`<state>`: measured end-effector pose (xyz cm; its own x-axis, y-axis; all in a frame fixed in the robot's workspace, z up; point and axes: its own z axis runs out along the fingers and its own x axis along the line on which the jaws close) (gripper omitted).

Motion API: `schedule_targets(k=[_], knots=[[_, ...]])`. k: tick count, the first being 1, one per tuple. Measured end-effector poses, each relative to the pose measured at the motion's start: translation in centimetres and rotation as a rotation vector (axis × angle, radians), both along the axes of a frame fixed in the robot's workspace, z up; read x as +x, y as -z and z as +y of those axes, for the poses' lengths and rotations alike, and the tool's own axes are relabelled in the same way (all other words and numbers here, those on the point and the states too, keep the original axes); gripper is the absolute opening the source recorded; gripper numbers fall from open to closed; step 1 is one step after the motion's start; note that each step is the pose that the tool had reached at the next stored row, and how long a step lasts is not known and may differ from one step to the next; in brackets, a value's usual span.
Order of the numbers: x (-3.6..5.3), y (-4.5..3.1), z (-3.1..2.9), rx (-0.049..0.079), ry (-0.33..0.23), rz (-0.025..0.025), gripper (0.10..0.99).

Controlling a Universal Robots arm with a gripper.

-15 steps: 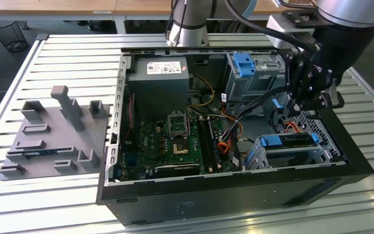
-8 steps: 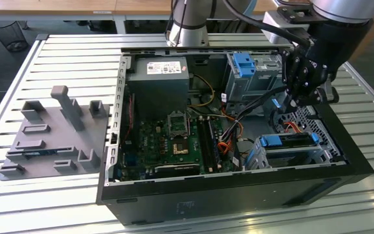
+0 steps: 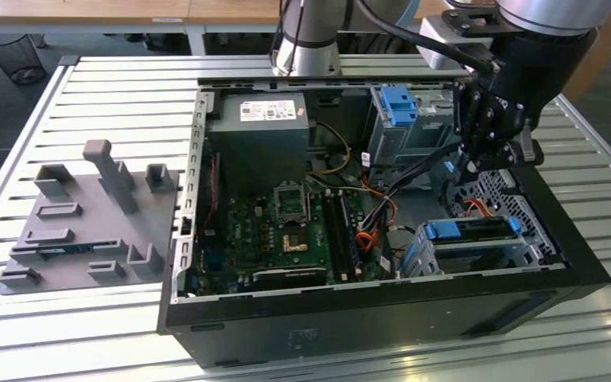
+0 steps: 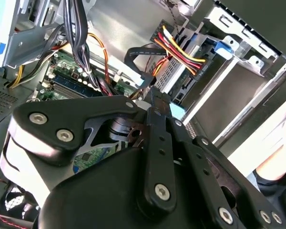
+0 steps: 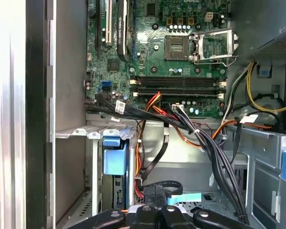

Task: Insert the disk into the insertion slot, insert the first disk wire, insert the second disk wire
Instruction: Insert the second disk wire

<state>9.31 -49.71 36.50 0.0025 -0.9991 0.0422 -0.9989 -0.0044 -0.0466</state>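
black gripper point(image 4: 152, 93) links crowd the lens in the second wrist view. in the first wrist view its fingers look drawn narrow, pinching a black plug point(image 5: 152, 194) on a flat black wire. your disk point(image 3: 473, 231), in its blue frame, already lies inside the low metal slot point(image 3: 425, 251) at the lower right of the exterior view, with the gripper hanging just above it in the frame. watch the plug: it is held by a thin pinch and could twist if the stiff wire tugs on it, so it could meet the disk's end crooked. the loose black cable bundle point(image 5: 205, 140) runs close beside the arm and could snag on the links.
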Motion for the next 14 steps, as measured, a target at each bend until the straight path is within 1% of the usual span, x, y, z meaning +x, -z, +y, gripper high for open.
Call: schedule_targets(k=[2,3,6,10,14], knots=[[-0.14,0.02,0.05,0.000,0.000,-0.0017,0.106],[-0.26,0.02,0.05,0.000,0.000,-0.0040,0.106],[-0.44,0.02,0.06,0.000,0.000,-0.0075,0.106],[-0.52,0.02,0.17,0.000,0.000,-0.0091,0.106],[-0.54,0.02,0.52,0.000,0.000,-0.0091,0.106]])
